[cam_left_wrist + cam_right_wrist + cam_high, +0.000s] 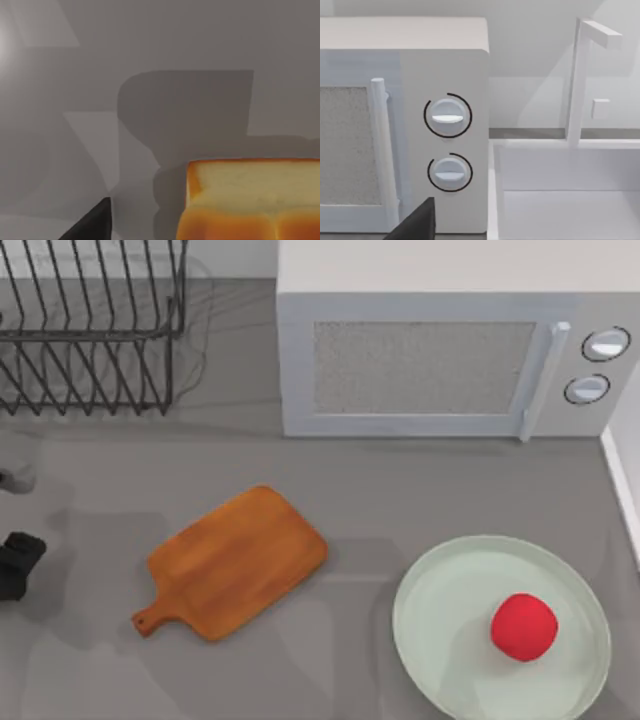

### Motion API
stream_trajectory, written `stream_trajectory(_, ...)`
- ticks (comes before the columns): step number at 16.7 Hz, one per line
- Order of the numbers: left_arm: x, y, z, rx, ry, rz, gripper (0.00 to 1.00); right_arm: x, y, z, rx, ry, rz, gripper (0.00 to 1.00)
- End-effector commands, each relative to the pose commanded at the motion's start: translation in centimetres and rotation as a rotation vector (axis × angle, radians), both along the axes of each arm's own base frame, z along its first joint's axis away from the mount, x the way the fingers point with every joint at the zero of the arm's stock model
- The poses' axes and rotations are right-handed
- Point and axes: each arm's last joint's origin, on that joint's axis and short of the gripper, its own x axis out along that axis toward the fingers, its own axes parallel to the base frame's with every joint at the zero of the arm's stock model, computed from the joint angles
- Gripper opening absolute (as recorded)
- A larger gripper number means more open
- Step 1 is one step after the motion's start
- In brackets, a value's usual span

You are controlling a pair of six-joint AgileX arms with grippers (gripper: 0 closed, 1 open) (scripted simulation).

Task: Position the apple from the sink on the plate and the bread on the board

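The red apple (pixel 524 627) lies on the pale green plate (pixel 440 640) at the front right, right of the plate's middle. The orange-brown board (pixel 235 562) lies bare and slanted at the table's middle, handle toward the front left. In the left wrist view the bread (pixel 250 200) sits close beside a dark part of my left gripper (pixel 95 222), over the grey surface; I cannot tell whether they touch. My left arm (pixel 18 562) is at the far left edge. My right gripper (pixel 415 222) faces the microwave and the sink (pixel 560 200).
A white microwave (pixel 440 350) stands at the back, its knobs (pixel 447 117) in the right wrist view. A black wire dish rack (pixel 90 330) is at the back left. The white sink has a tall faucet (pixel 580 75); its wall (pixel 625 480) borders the table's right side.
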Motion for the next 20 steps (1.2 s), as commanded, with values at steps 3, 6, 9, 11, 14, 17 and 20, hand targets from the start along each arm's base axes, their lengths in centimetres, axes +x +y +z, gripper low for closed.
stream_trajectory(3, 0.0, 0.0, 0.0, 0.000, 0.000, 0.000, 0.47, 0.0, 0.0, 0.0, 0.000, 0.000, 0.000, 1.00)
stream_trajectory(6, 0.0, 0.0, 0.0, 0.000, 0.000, 0.000, 0.25, 0.0, 0.0, 0.0, 0.000, 0.000, 0.000, 1.00)
stream_trajectory(9, 0.0, 0.0, 0.0, 0.000, 0.000, 0.000, 0.02, 0.0, 0.0, 0.0, 0.000, 0.000, 0.000, 1.00)
stream_trajectory(11, 0.0, 0.0, 0.0, 0.000, 0.000, 0.000, 0.00, 0.0, 0.0, 0.0, 0.000, 0.000, 0.000, 1.00)
stream_trajectory(14, 0.0, 0.0, 0.0, 0.000, 0.000, 0.000, 0.00, 0.0, 0.0, 0.0, 0.000, 0.000, 0.000, 1.00)
stream_trajectory(17, 0.0, 0.0, 0.0, 0.000, 0.000, 0.000, 0.00, 0.0, 0.0, 0.0, 0.000, 0.000, 0.000, 1.00)
stream_trajectory(20, 0.3, 0.0, 1.8, -0.008, -0.034, 0.008, 0.00, 0.0, 0.0, 0.0, 0.000, 0.000, 0.000, 1.00)
